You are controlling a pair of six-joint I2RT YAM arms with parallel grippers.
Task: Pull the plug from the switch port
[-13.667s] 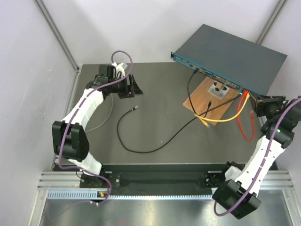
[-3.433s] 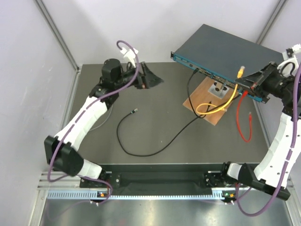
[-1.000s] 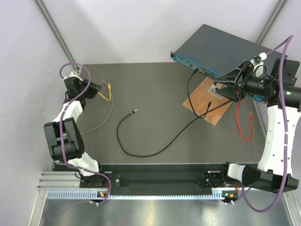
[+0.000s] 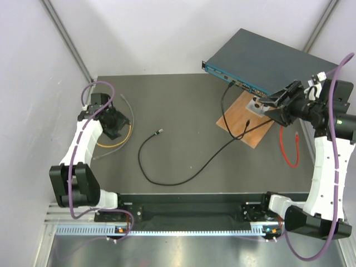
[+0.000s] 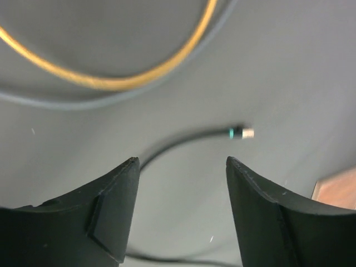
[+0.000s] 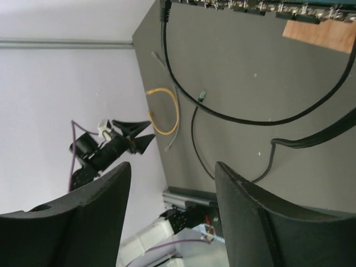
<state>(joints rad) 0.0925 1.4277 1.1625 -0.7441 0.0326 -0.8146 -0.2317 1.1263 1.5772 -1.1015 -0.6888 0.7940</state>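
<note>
The switch (image 4: 272, 58) lies at the back right, its teal socket face (image 6: 250, 5) toward the table. A black plug (image 4: 231, 84) sits in a port near the left end of that face, also seen as the plug (image 6: 164, 11) in the right wrist view. My right gripper (image 4: 271, 104) hovers open and empty in front of the face, well right of the plug; the right gripper (image 6: 172, 164) holds nothing. My left gripper (image 4: 115, 123) is open at the far left, above a loose yellow cable (image 4: 111, 143). The left gripper (image 5: 181, 160) is empty.
A brown wooden board (image 4: 245, 127) lies under the switch's front edge. The black cable (image 4: 189, 169) loops across the table middle to a free end (image 5: 242, 132). A red cable (image 4: 289, 150) hangs at the right. A grey cable (image 4: 127, 107) lies by the yellow cable (image 5: 111, 83).
The left gripper has opened and let go of the yellow cable, which now lies on the table below it. The left arm swung slightly nearer and leftward. The right gripper rose a little.
</note>
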